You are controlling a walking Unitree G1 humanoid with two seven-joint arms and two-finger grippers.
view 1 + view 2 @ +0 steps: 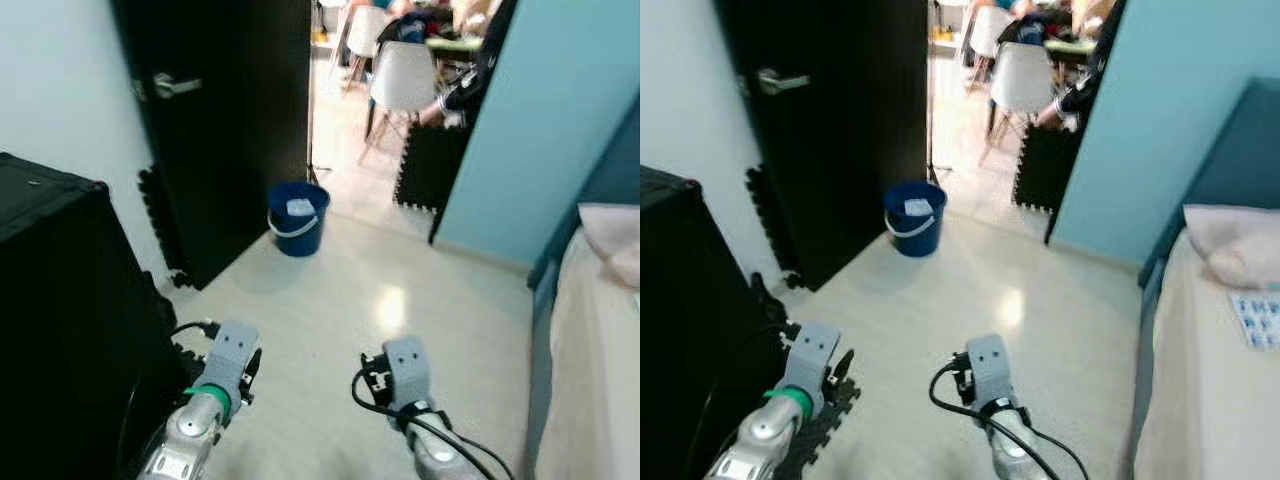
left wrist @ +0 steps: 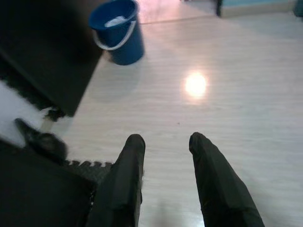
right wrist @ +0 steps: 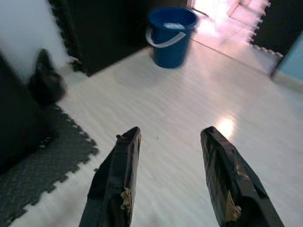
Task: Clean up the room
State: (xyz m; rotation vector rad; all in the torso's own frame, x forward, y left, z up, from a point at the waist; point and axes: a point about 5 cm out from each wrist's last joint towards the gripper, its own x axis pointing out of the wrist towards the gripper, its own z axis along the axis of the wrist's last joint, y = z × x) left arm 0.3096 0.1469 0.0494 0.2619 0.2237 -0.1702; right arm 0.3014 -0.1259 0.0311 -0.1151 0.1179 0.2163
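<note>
Silver arms, black cables, green band

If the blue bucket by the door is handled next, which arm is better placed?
Left, marginally: the blue bucket stands ahead toward the robot's left, nearer the left gripper. Both it and the right gripper are open and empty.

bucket by door, bed on rt

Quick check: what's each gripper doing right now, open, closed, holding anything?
Left gripper: open, holding nothing, above the floor.
Right gripper: open, holding nothing, above the floor.
</note>
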